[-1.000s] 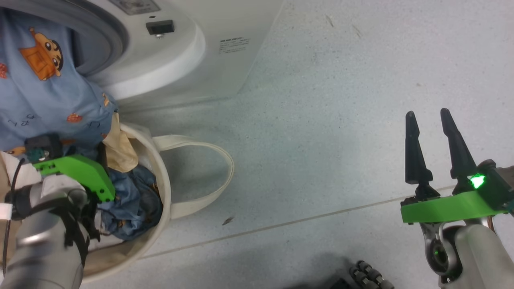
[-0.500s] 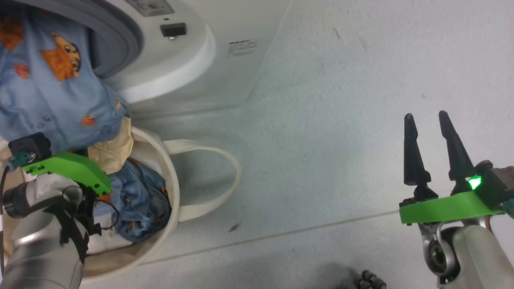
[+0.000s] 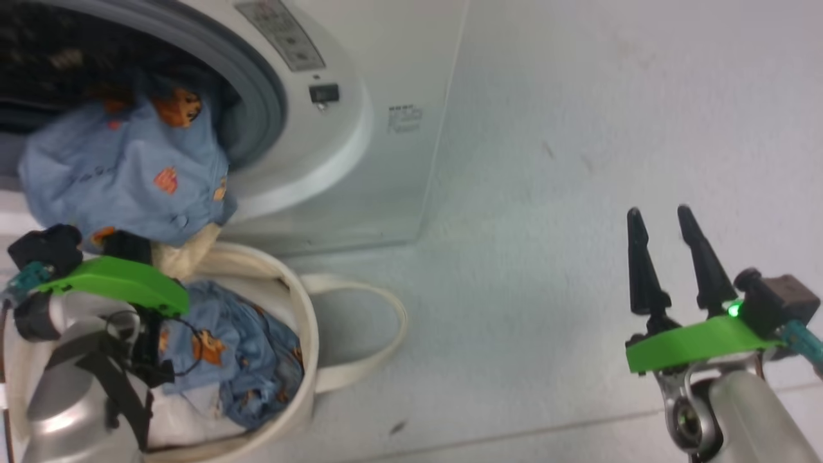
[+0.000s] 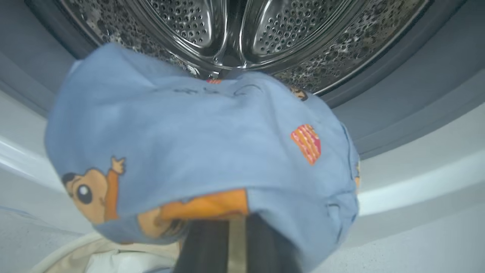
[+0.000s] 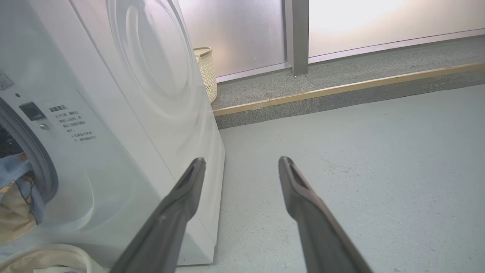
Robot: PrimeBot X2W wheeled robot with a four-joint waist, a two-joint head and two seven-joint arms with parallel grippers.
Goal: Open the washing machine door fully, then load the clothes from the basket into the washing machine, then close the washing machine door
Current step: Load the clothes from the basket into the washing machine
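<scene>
Clamping a blue bear-print garment (image 4: 212, 140), the left pincer (image 4: 235, 242) sits closed at the bottom centre of the left wrist view, cloth draped over its fingers (image 4: 201, 250) before the drum (image 4: 227, 30) of the washing machine (image 3: 347, 148). More clothes (image 3: 238, 360) lie in the basket (image 3: 307, 334) at the head view's lower left. The right pincer (image 3: 659, 215) stands wide above the floor (image 3: 546, 289) at lower right.

A pale grey speckled floor (image 3: 546, 193) is stretching out, with a faint seam (image 3: 514, 436) running across it and a small dark speck (image 3: 398, 426) lying near that seam. In the right wrist view, a cream lattice bin (image 5: 206, 72) is standing on a raised grey step (image 5: 341, 72), and a wooden strip (image 5: 341, 88) is lining the step's edge. Frosted panels (image 5: 235, 34) are glowing behind, with a grey post (image 5: 296, 36) standing between them.
</scene>
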